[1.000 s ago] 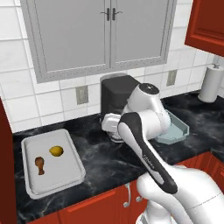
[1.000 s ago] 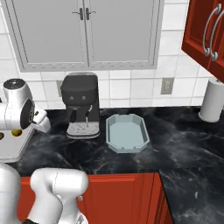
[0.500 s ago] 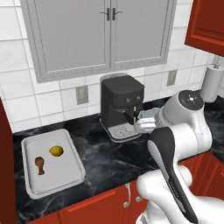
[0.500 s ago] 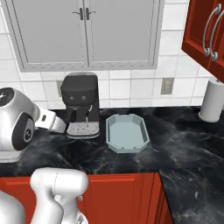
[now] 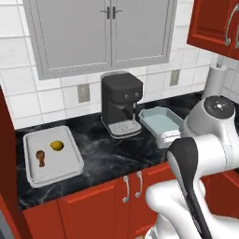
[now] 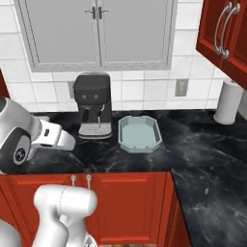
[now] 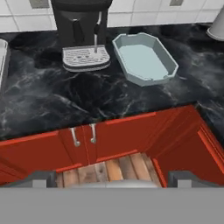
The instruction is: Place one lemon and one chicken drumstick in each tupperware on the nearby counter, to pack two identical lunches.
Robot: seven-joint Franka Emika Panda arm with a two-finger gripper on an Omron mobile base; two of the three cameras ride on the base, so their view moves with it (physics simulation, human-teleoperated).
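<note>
Hovering over the cabinet doors point(image 7: 87, 140), pincer point(image 7: 112, 180) tips wide apart and holding nothing, black marbled table point(image 7: 65, 103) beyond, pale blue tupperware point(image 7: 144, 59) beside the coffee machine point(image 5: 121, 103), whitish-grey tupperware point(image 5: 70, 161) far left with lemon point(image 5: 56, 145) and drumstick point(image 5: 40, 157) inside.

No readable text, label, brand, number or sign appears in any of the three views. The black coffee machine point(image 5: 121, 103) shows small round controls on its front, with no lettering that can be made out. The whitish-grey tupperware point(image 5: 51, 154) and the pale blue tupperware point(image 6: 139, 134) carry no print. The wall outlets point(image 5: 84, 93) on the tiled wall are blank. A small dark round mark sits on the robot arm's white joint point(image 6: 19, 152) in the right base view, too small to read.
</note>
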